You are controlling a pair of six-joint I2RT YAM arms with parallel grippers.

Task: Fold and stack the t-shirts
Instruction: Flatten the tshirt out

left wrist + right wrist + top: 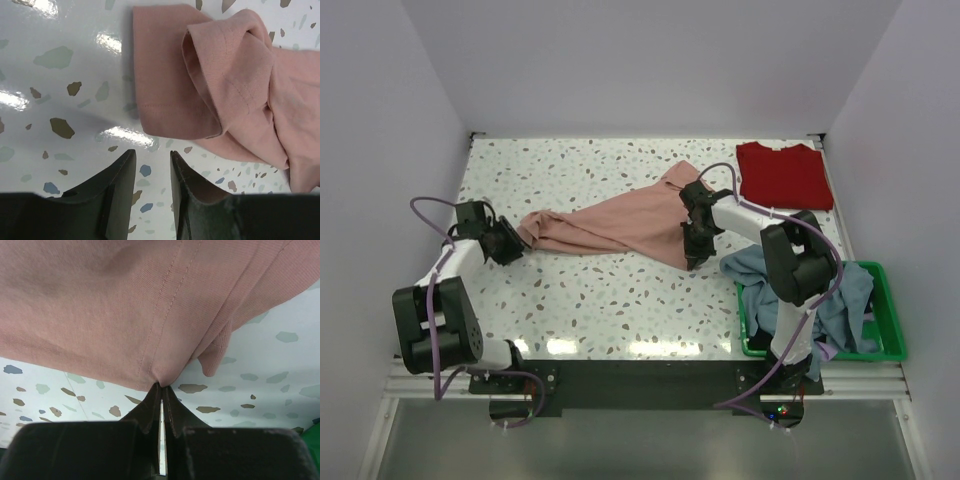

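The pink t-shirt (605, 228) lies bunched across the middle of the table (620, 305), drawn out from centre left toward the upper right and not yet flat. It is thin, soft cotton, light and limp. I judge it will sag and wrinkle when lifted, so it is best taken at a hem or seam, at two corners, not in the middle. The right gripper (161, 388) is closed on the lower edge of this shirt. Its wrist view shows the cloth pinched at the fingertips beside a stitched seam, which the top view cannot show. The left gripper (152, 159) has its jaws apart with nothing between them, near the hemmed end but not touching it; only the left wrist view makes this gap clear. The top view alone shows the red t-shirt (783, 175) folded at upper right and the blue-grey shirts (840, 300) heaped in the green basket (890, 320) at lower right.
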